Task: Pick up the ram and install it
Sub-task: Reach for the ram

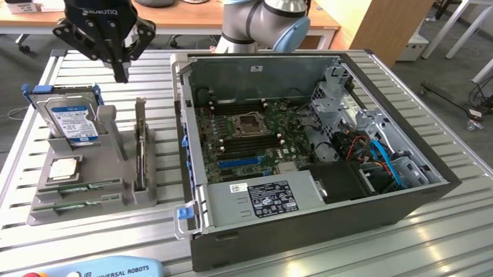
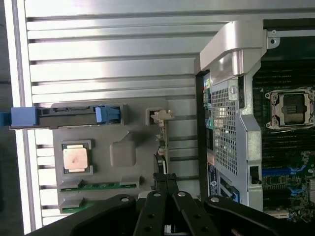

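Ram (image 1: 83, 186): two thin green sticks lying side by side in slots at one end of the grey tray (image 1: 46, 216); neither is in my grasp.
Ram from my claw: well apart, at the tray end away from me.
Handling: I judge it light, stiff and thin, but brittle; its chips and contact edge would not stand pinching or twisting.
Hold: I would take it at mid-length across its two flat faces, clear of the tray's end clips.
Claw (image 1: 119, 76): fingers pressed fully together with nothing between them, hanging in the air above the tray's expansion-card side.
Nearest below my claw: the dark expansion card.
Between drive and ram: square silver processor chip (image 1: 62, 168).
Beside the drive, on the case side: dark expansion card (image 1: 140, 150), standing on edge.
Beyond the card: open computer case (image 1: 308, 231), with its motherboard (image 1: 269, 153) and empty processor socket (image 1: 248, 123).
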Motion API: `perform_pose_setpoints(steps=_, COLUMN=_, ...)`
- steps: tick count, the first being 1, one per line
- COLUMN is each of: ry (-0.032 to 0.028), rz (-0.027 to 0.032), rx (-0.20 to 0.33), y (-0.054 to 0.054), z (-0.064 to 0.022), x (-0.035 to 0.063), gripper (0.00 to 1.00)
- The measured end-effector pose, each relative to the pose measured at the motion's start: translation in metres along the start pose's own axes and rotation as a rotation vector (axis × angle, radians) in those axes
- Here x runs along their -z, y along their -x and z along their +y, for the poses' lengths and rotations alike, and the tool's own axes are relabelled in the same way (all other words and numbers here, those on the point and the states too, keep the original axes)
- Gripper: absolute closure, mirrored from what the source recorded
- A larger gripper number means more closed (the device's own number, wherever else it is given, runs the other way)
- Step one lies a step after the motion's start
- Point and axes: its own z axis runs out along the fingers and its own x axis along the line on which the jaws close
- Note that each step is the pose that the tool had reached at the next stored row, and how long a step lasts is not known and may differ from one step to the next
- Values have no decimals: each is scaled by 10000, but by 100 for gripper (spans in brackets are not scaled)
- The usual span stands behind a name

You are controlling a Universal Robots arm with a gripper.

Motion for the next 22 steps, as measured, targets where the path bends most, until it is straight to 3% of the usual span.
perform_pose_setpoints(steps=22, ry=0, rz=1, rx=-1, y=-561, z=-24, x=-2, gripper=90)
